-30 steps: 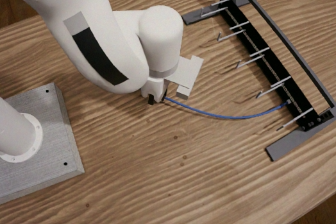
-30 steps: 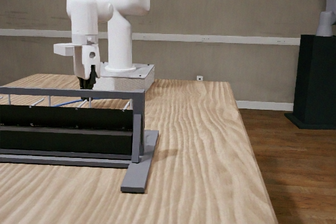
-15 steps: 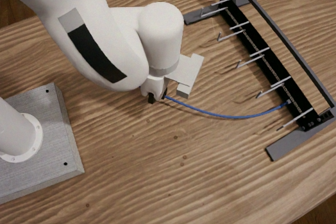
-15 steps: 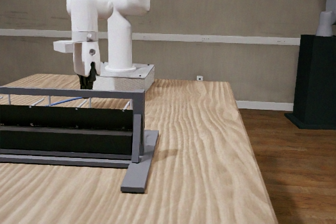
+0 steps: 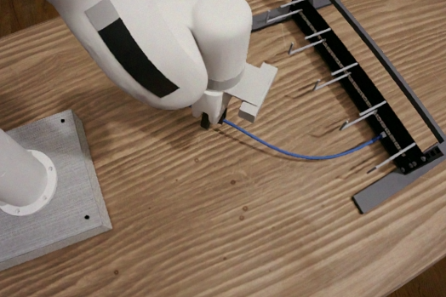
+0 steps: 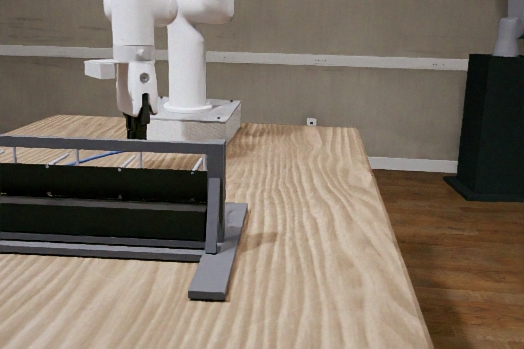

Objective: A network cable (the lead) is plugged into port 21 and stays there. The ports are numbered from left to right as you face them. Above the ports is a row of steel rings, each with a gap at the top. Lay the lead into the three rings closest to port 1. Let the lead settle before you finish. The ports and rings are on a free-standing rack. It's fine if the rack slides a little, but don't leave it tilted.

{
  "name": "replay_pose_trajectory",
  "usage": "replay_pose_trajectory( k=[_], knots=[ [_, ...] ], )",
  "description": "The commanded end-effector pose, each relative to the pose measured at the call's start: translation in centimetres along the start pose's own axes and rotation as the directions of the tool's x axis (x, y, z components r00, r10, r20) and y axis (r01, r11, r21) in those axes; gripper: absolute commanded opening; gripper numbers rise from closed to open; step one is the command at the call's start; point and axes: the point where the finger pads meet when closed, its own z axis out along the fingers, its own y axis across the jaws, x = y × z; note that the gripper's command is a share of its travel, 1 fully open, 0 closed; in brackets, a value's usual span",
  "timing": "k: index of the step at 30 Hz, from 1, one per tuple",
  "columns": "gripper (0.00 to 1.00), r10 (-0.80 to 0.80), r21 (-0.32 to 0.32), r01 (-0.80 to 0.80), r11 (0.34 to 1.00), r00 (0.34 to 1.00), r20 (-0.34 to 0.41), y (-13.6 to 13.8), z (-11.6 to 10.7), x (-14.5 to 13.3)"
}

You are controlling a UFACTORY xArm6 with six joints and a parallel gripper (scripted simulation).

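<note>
The blue lead (image 5: 298, 153) runs in a shallow curve from its plug (image 5: 374, 139) in a port near the right end of the black port strip to my gripper (image 5: 214, 121). The gripper is shut on the lead's free end and holds it a little above the table. In the exterior view the gripper (image 6: 136, 126) hangs behind the rack's top bar, and a short piece of the lead (image 6: 95, 157) shows through the frame. The steel rings (image 5: 332, 77) stick out from the rack (image 5: 366, 84) in a row. None of them holds the lead.
The rack stands upright on two grey feet, one at each end (image 5: 389, 188) (image 5: 272, 16). The robot's grey base block (image 5: 47, 191) sits at the left. The table edge runs well away from the rack's right end.
</note>
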Motion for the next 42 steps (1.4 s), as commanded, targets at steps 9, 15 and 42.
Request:
replay_pose_trajectory(
  k=[9,15,42],
  knots=[
    [0.00,0.238,0.002,-0.238,0.971,0.971,-0.006,-9.2,-4.5,1.8],
    [0.00,0.391,0.003,-0.391,0.921,0.921,-0.006,-15.3,-7.4,2.8],
    [0.00,0.614,0.004,-0.613,0.790,0.790,-0.005,-24.9,-12.1,4.5]
  ],
)
